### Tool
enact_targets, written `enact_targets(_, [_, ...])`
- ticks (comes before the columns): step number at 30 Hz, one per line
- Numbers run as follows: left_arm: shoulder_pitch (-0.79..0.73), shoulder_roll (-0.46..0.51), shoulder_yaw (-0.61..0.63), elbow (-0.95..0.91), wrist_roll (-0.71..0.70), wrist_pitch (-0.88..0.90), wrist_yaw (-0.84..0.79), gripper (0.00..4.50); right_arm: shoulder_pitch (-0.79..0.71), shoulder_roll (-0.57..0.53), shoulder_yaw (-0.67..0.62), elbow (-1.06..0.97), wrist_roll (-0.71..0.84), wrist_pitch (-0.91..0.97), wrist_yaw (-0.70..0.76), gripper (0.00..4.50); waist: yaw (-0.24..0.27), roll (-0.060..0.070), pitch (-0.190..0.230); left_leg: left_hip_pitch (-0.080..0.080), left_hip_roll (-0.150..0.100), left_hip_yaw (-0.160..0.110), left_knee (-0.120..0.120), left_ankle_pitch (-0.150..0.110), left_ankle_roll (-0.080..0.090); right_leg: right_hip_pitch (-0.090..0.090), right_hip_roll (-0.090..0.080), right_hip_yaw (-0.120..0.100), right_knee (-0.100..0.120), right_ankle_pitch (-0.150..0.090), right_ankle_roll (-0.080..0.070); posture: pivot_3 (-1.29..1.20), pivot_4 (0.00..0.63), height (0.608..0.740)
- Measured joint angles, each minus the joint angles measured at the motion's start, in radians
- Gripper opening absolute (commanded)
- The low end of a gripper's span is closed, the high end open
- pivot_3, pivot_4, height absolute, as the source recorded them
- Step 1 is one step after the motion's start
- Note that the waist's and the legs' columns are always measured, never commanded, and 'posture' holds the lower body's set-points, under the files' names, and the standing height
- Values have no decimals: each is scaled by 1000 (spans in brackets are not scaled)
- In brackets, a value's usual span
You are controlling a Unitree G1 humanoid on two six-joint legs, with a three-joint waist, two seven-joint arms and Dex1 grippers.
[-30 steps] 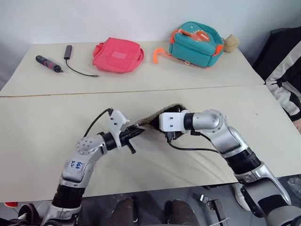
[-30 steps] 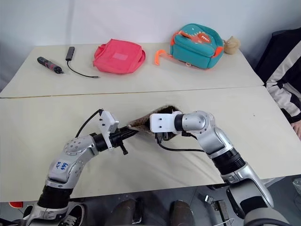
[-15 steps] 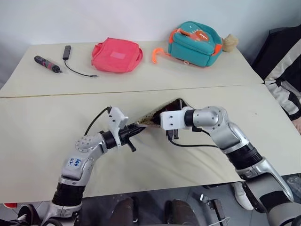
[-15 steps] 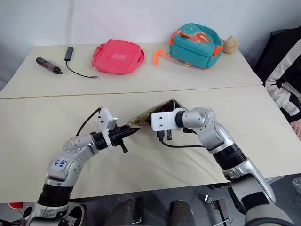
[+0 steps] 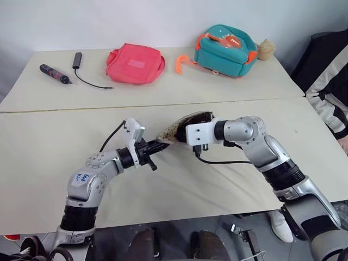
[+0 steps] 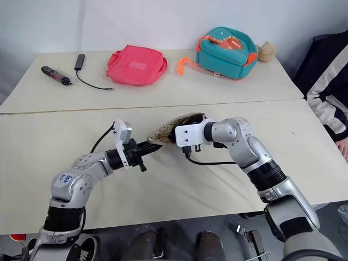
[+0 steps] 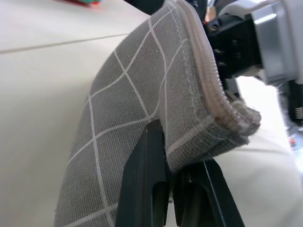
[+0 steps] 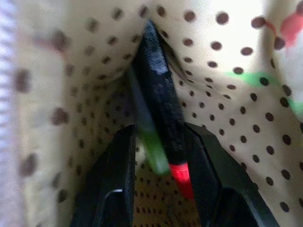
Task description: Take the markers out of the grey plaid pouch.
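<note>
The grey plaid pouch (image 5: 182, 120) hangs just above the middle of the table between both hands, its mouth bulging open. My left gripper (image 7: 177, 156) is shut on the pouch's near corner, by the zipper edge. My right gripper (image 8: 158, 130) is inside the pouch, amid the dotted lining. Its fingers (image 8: 113, 189) stand apart. Between them lie the markers: a green one (image 8: 151, 146) and a black one (image 8: 163, 94) with a red end. From the head views the markers are hidden by the pouch, and the right wrist (image 5: 198, 133) sits at its mouth.
At the back of the table lie a pink bag (image 5: 136, 62), a teal backpack (image 5: 225, 42), a black-and-red tool (image 5: 55, 74) and a black cable stick (image 5: 78, 60). A person's sleeve (image 5: 329, 81) is at the right edge.
The pouch has bulged up higher around my right hand, which edged forward and right. My left wrist has rolled while keeping its hold on the corner.
</note>
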Motion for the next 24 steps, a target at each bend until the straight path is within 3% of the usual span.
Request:
enact_targets(12, [18,-2,-8,-43,-46,41,-3,0,15,19,27,30,-57,-17,-31,1589,0,0,0,0,0,0,0,0,0,0,1,4,0,0,0,0,150,740])
enact_targets(17, [26,-1,-4,-43,-45,32,-2,0,20,26,29,38,-57,-25,-41,571,0,0,0,0,0,0,0,0,0,0,1,4,0,0,0,0,150,740])
enact_targets(24, [26,-1,-3,-36,-19,-63,2,0,32,40,-28,22,51,12,-16,570,1,0,0,0,0,0,0,0,0,0,1,4,-1,0,0,0,150,740])
